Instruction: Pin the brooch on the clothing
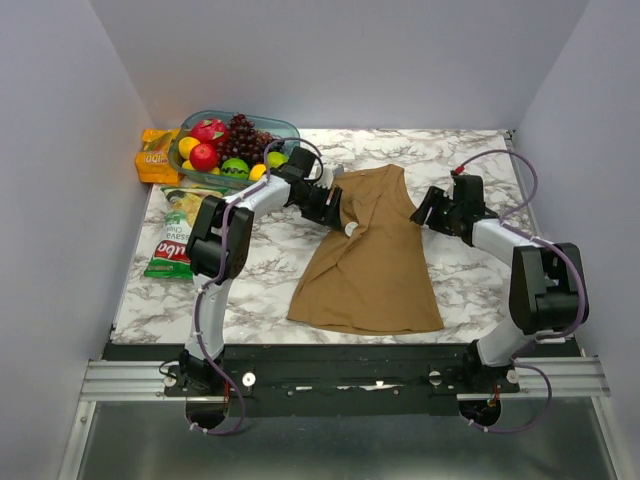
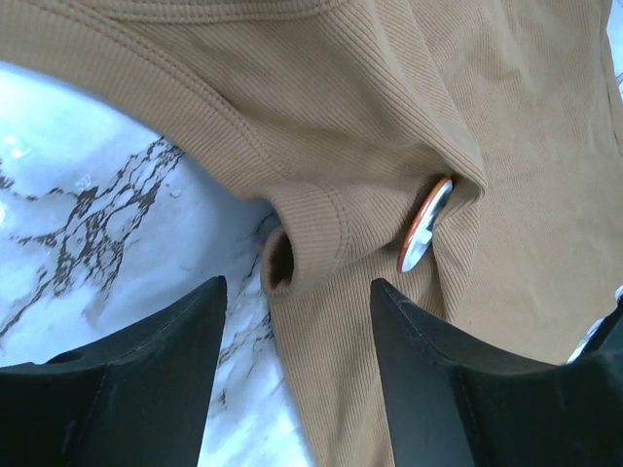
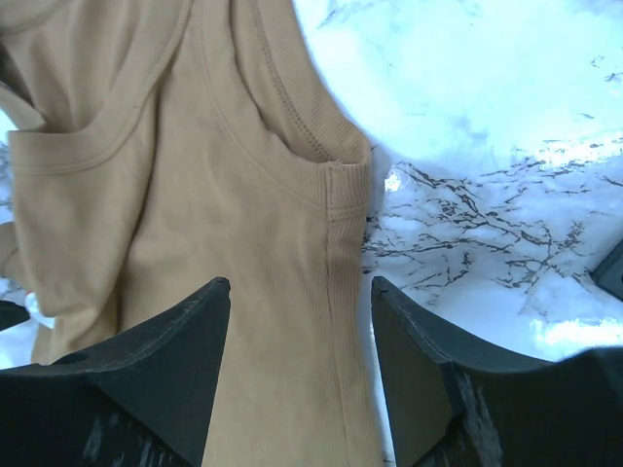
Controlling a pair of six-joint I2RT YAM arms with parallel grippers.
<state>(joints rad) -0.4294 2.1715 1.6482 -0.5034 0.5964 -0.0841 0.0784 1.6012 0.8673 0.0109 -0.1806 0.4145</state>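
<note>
The tan-brown tank top (image 1: 370,255) lies spread on the marble table (image 1: 470,280), neck end to the rear. The brooch (image 2: 425,224) stands edge-on in a fold of its cloth, showing an orange rim and a shiny pale face; in the top view it is a small pale spot (image 1: 352,229). My left gripper (image 2: 297,292) is open and empty, hovering over the top's left edge next to a rolled strap end (image 2: 292,248), just short of the brooch. My right gripper (image 3: 300,284) is open and empty over the top's right armhole seam (image 3: 341,195).
A glass bowl (image 1: 287,128) of fruit stands at the back left, with an orange snack pack (image 1: 157,155) beside it. A green-and-white chips bag (image 1: 175,240) lies along the left side. A dark object (image 3: 611,268) shows at the right wrist view's right edge.
</note>
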